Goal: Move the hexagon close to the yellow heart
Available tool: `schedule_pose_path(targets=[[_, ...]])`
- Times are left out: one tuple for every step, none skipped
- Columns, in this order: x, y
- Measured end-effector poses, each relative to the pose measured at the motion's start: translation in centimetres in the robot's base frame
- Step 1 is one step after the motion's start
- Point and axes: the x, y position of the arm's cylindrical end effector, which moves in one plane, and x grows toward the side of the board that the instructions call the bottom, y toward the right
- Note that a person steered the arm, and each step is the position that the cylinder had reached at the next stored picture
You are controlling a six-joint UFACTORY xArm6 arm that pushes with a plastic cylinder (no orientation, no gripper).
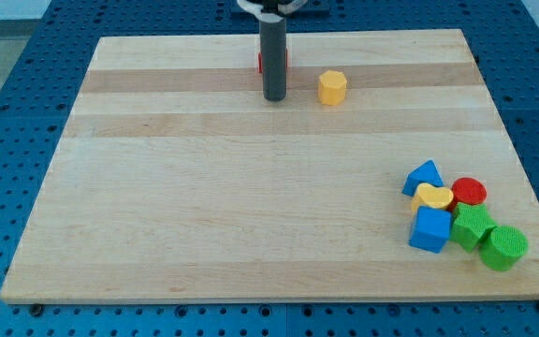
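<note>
The wooden board is the biggest thing here. It lies flat under my tip and fills most of the view. A blue table with small holes shows around its edges.

The dark rod comes down from the view's top. My tip is on the board near the board's top edge. The rod has no jaws, so it holds nothing. It is moving, while standing straight up.

A red block sits right behind the rod, partly hidden. I cannot tell its shape, and it may be touching the rod.

The yellow hexagon sits near my tip, toward the view's right, with a small gap between them.

The other blocks are far from my tip, down at the view's bottom right, all in one bunch. The blue cube is at the bunch's lower left. The blue triangle-like block is the bunch's nearest block to my tip. The yellow heart lies between those two blue blocks. The red cylinder is just to the right of the heart. A green block sits below the red one. The green cylinder is the farthest from my tip.
</note>
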Motion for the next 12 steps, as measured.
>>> schedule_pose_path(targets=[[-2.0, 1.7], [-2.8, 4.7], [-2.8, 7.6], [-2.3, 8.4], [-0.4, 8.6], [2.3, 8.9], [5.2, 9.4], [8.2, 9.5], [11.4, 9.5], [13.8, 9.5], [14.0, 9.4], [14.0, 8.6]])
